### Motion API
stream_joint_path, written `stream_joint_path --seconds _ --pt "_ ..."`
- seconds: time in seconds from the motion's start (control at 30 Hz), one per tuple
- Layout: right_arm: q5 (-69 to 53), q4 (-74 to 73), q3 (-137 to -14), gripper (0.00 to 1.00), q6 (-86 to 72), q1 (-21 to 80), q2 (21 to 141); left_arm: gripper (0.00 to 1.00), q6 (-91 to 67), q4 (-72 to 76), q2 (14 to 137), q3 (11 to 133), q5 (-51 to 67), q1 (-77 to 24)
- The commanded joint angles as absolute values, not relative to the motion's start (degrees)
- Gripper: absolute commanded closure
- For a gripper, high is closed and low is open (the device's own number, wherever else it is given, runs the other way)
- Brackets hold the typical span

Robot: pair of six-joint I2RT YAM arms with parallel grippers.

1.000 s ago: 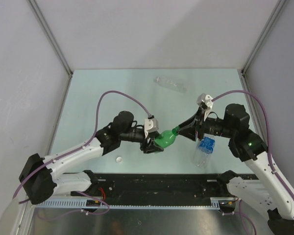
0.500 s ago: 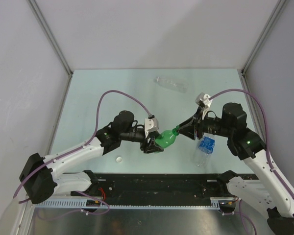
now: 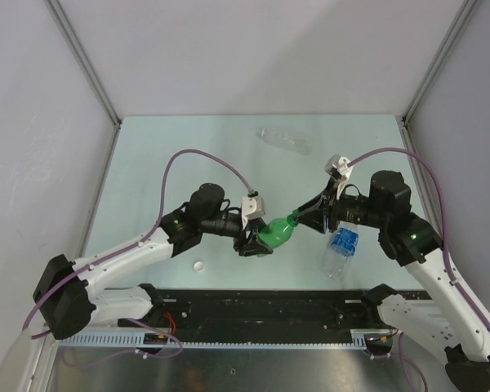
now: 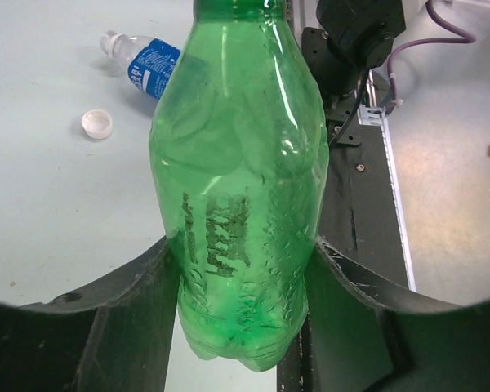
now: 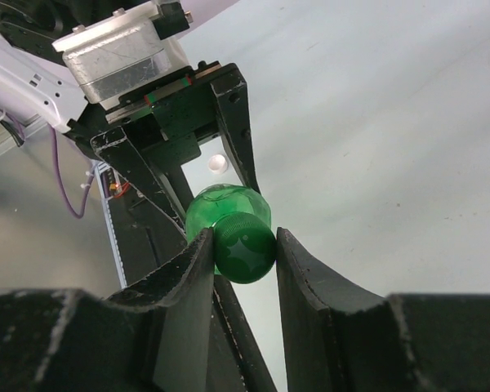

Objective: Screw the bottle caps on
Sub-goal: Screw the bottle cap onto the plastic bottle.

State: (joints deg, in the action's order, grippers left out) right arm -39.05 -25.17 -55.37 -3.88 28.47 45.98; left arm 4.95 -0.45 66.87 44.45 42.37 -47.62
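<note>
Green bottle (image 4: 243, 188) has barely shifted: your left claw (image 4: 245, 255) stays clenched on it, your right claw (image 5: 244, 242) grips its green cap (image 5: 245, 253), so threading likely continues.

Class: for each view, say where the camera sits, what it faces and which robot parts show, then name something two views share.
Top external: overhead, behind the left arm and right arm, both in view, looking down at the table.
Left wrist: on the left arm, facing the green bottle held in the left gripper.
Right wrist: on the right arm, facing the green cap clamped in the right gripper.
Shared: all three show the green bottle.
</note>
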Motion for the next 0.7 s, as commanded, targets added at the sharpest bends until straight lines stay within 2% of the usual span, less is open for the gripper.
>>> stream_joint_path --seconds 0.0,0.67 --pt "-42.4 -25.8 -57.5 0.64 -2.3 29.9 46.5 1.00 3.6 2.9 66.9 48.3 45.7 -47.6" --pt "-35.7 -36.1 -59.3 0.69 5.0 38.8 51.7 1.00 3.0 2.5 67.0 51.2 53.0 -46.4"
